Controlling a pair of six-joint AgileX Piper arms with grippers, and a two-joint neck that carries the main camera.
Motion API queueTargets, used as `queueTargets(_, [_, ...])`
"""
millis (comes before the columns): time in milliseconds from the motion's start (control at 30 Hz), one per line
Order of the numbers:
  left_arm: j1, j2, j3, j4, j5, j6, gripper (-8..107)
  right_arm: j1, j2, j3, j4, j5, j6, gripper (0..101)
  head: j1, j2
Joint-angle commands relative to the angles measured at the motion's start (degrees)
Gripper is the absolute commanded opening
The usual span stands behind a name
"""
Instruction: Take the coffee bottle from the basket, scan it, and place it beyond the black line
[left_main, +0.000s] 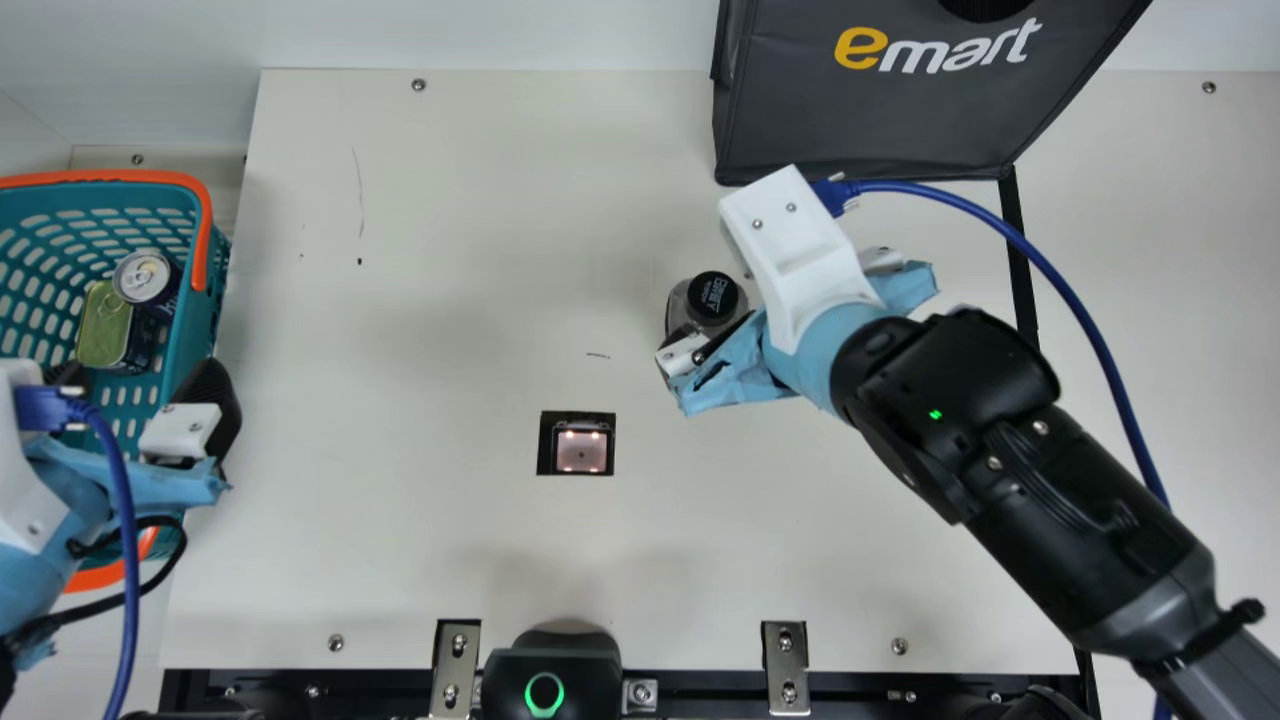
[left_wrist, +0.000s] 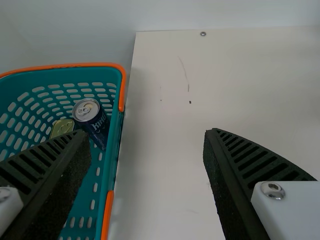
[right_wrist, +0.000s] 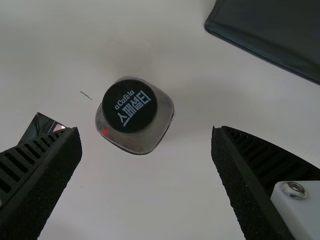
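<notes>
Coffee bottle (right_wrist: 137, 119) upright, white lettering on black cap (right_wrist: 129, 106), lettered dark bag (left_main: 880, 115)

The basket (left_main: 205, 330) sits at the left edge of the tabletop (left_main: 450, 560), with a tin (left_main: 103, 325) and, just behind it, a drink can (left_main: 147, 277) inside. The scanner (left_main: 581, 450) lies in the tabletop, well to the basket's right. The coffee bottle (left_main: 712, 298) stands behind and right of the scanner, in front of the shopping bag (left_main: 870, 120) and left of the line (left_main: 1018, 260).
</notes>
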Motion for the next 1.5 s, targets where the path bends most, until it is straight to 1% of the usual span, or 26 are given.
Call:
queueTargets(0, [0.0,0.0,0.0,0.0,0.0,0.0,90,-0.1,0.6,-0.2,0.2,-0.3,-0.3,91,-1.5,0.1])
queueTargets(667, [0.0,0.0,0.0,0.0,0.0,0.0,90,-1.3,6.2,-2.5,1.3,-2.3,-1.4,91,-1.5,0.1])
queueTargets(1067, [0.0,0.0,0.0,0.0,0.0,0.0,90,-0.6,8.0,-3.3,1.3,-2.8,-0.4,91,-1.5,0.1])
queueTargets(1467, [0.0,0.0,0.0,0.0,0.0,0.0,90,-0.4,8.6,-2.9,0.9,-3.2,0.5,11,-1.5,0.1])
